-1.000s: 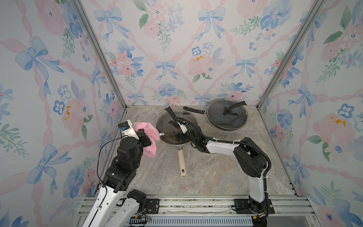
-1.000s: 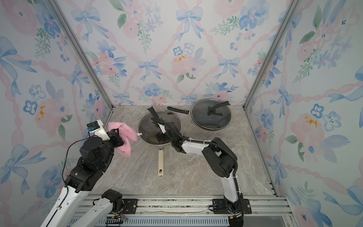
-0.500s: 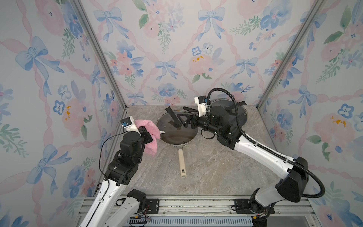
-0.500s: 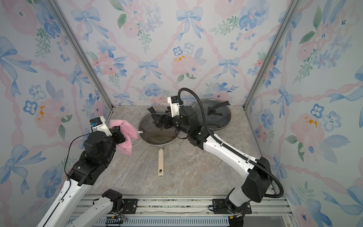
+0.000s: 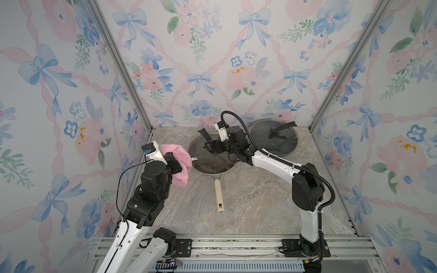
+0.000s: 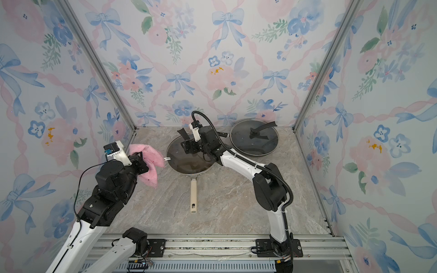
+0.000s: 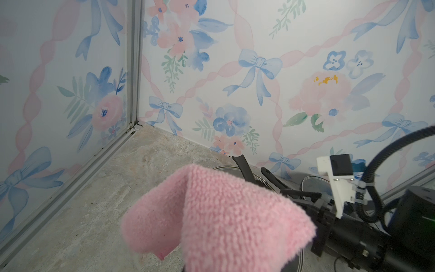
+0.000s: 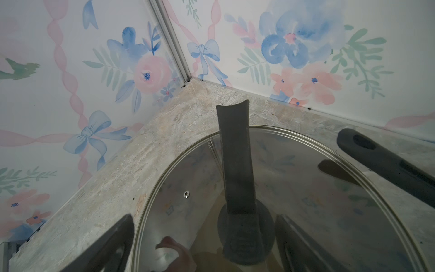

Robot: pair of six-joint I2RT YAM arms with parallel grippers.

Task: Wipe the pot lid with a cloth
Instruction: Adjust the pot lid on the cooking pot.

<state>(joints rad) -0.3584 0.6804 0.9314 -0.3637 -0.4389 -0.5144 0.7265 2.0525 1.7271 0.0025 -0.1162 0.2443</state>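
The pot lid (image 5: pixel 212 158) is glass with a steel rim and a black strap handle (image 8: pixel 236 164), and it lies on a pan at the back middle. My right gripper (image 5: pixel 210 147) hovers well above it, open. Its fingers (image 8: pixel 110 242) stand apart, clear of the handle's round base. The pink fuzzy cloth (image 5: pixel 179 163) hangs folded from my left gripper (image 5: pixel 175 164), which is shut on it just left of the lid, above the table. In the left wrist view the cloth (image 7: pixel 223 221) hides the fingers. Both top views show the lid (image 6: pixel 189 158) and cloth (image 6: pixel 149 158).
The pan's cream handle (image 5: pixel 218 196) points toward the front. A second glass lid (image 5: pixel 274 139) rests on another pan at the back right, whose black handle (image 8: pixel 386 162) lies close beside the first lid. Floral walls close in three sides.
The right arm changed its pose, elbow swinging out and back, while its gripper stayed over the lid's handle. The left gripper with the cloth barely moved.
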